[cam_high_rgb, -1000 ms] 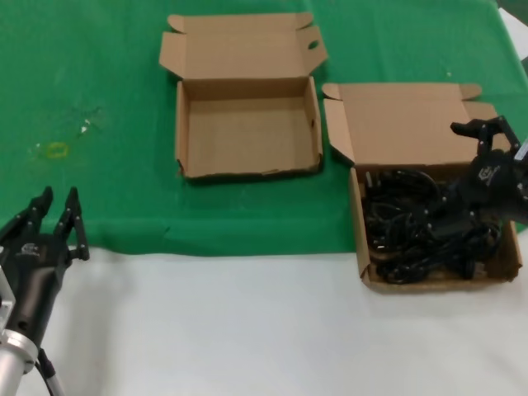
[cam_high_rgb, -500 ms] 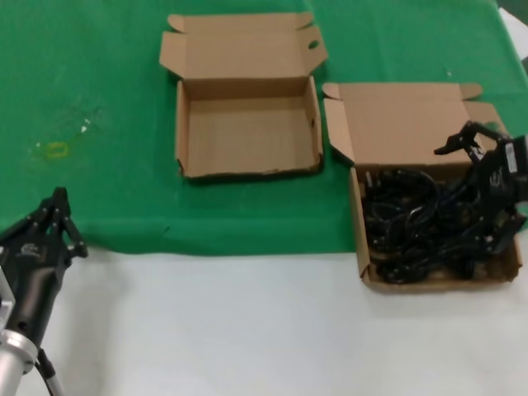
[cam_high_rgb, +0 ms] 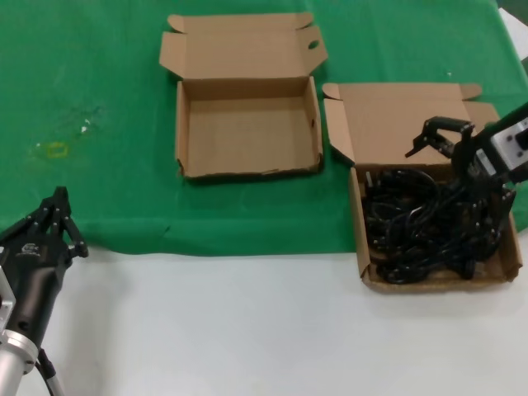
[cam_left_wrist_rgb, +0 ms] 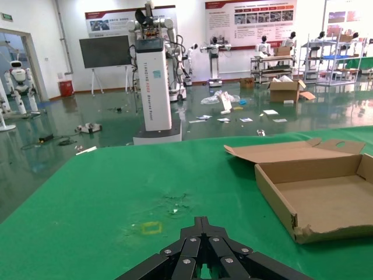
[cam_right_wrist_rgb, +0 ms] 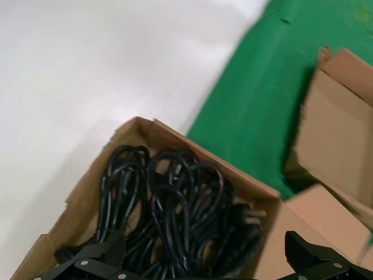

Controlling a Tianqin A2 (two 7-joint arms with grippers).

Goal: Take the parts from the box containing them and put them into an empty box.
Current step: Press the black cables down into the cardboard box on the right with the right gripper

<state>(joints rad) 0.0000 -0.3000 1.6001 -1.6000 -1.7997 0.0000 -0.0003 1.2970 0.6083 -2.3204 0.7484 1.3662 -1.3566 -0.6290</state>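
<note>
The parts, a tangle of black power cords (cam_high_rgb: pixel 412 227), fill the box containing them (cam_high_rgb: pixel 360 247) at the right, with its lid flap lying open behind. My right gripper (cam_high_rgb: pixel 429 169) hangs tilted over the back of that box, open, with the cords just below it. In the right wrist view its fingers (cam_right_wrist_rgb: pixel 87 259) stand wide apart over the cords (cam_right_wrist_rgb: pixel 175 198) and the box wall (cam_right_wrist_rgb: pixel 81 198). The empty box (cam_high_rgb: pixel 247 124) lies open at the middle back and also shows in the left wrist view (cam_left_wrist_rgb: pixel 326 192). My left gripper (cam_high_rgb: pixel 56 216) is shut and parked at the front left.
A green cloth (cam_high_rgb: pixel 91 66) covers the back of the table and the front is white (cam_high_rgb: pixel 247 322). A small yellow mark (cam_high_rgb: pixel 56 149) sits on the cloth at the left. About a hand's width of cloth separates the two boxes.
My right gripper has come down a little over the cord box and turned. My left gripper has shut and otherwise stayed put.
</note>
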